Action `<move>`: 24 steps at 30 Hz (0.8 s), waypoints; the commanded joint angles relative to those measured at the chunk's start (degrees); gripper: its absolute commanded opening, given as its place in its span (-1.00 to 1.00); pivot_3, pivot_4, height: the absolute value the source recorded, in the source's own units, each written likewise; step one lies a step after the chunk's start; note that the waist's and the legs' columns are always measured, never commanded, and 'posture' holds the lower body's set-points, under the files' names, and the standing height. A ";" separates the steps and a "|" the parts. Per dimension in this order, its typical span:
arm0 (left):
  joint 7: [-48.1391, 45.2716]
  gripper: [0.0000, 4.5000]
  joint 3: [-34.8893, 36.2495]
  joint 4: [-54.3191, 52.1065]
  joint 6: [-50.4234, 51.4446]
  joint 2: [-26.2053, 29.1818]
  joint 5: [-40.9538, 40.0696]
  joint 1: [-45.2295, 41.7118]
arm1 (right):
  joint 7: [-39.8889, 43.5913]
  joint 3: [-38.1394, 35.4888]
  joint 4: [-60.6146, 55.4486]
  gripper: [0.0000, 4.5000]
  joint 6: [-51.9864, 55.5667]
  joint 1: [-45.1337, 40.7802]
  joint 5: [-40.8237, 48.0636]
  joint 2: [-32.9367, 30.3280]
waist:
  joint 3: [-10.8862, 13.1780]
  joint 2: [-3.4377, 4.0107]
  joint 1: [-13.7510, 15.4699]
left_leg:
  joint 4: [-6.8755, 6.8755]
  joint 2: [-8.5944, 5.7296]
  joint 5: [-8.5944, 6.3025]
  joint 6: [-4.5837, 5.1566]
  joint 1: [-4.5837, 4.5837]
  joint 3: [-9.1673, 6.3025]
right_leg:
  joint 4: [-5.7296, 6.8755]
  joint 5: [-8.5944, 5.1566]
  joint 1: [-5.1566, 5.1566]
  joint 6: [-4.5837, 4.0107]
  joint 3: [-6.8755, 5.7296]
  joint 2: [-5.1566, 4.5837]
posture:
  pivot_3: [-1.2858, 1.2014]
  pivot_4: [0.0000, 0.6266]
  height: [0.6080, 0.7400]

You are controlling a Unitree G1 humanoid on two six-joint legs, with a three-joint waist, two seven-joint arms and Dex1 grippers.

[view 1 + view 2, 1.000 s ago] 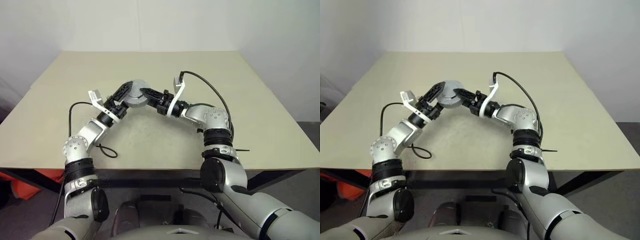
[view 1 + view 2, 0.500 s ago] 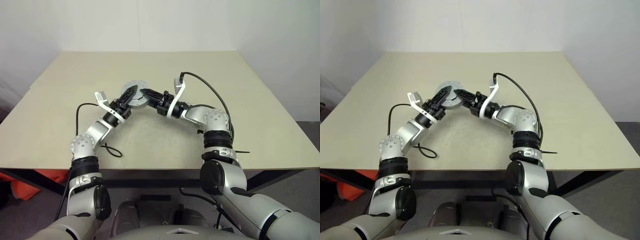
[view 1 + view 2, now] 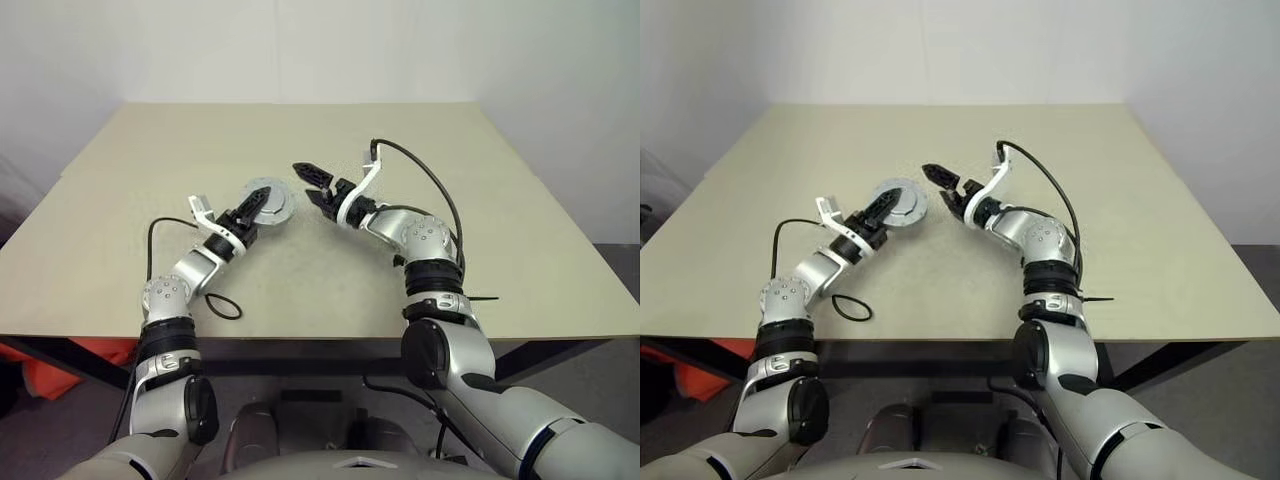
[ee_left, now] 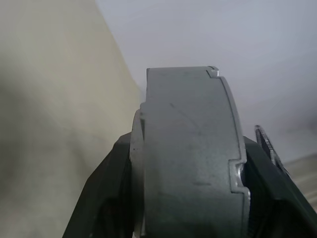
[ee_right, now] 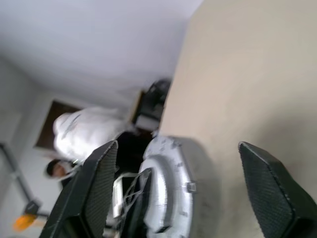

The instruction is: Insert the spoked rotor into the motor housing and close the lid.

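Since 1 second ago the right gripper (image 3: 310,184) has let go of the round grey assembly and drawn back from it, its 2 black fingers now spread wide with nothing between them. Back then both grippers met at that assembly, the right one clamped on it and the left one open around it; now the left gripper (image 3: 254,208) alone holds it.

That assembly is the motor housing (image 3: 268,203) with its notched grey lid (image 4: 190,148) seated on it, a silvery-grey disc held over the beige table (image 3: 520,220). The left gripper's fingers (image 4: 101,191) are shut on its 2 flat faces, so the left wrist view looks at it edge-on, showing the stepped notches on the grey rim. I cannot tell whether its lower edge touches the table or hangs just above it.

The right gripper sits just beside the housing, on its right, its tips a little above and clear of it. In the right wrist view the housing lies between the 2 spread fingers (image 5: 270,191), apart from both. Beyond the housing, off the table, a person in a white top (image 5: 81,134) shows in that same view.
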 commanded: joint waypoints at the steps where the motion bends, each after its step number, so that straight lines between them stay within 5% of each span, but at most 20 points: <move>1: 0.63 -0.07 3.67 0.48 -5.22 1.39 -0.20 -1.94 | 0.54 0.85 0.17 0.95 -2.05 -1.57 -0.47 -0.40 | 0.00 0.00 -0.02 | 0.00 0.00 0.00 0.00 0.00 0.00 | 0.00 0.00 0.00 0.00 0.00 0.00 | 0.03 -1.00 1.00; 24: 12.00 -0.07 13.99 10.13 -18.38 7.30 4.48 -1.56 | 1.11 2.04 2.56 0.95 -3.29 -2.19 -1.28 -0.74 | -0.01 -0.13 0.01 | 0.19 0.01 0.00 0.00 0.02 -0.13 | 0.04 0.08 0.16 0.12 0.00 0.01 | 0.03 -1.00 1.00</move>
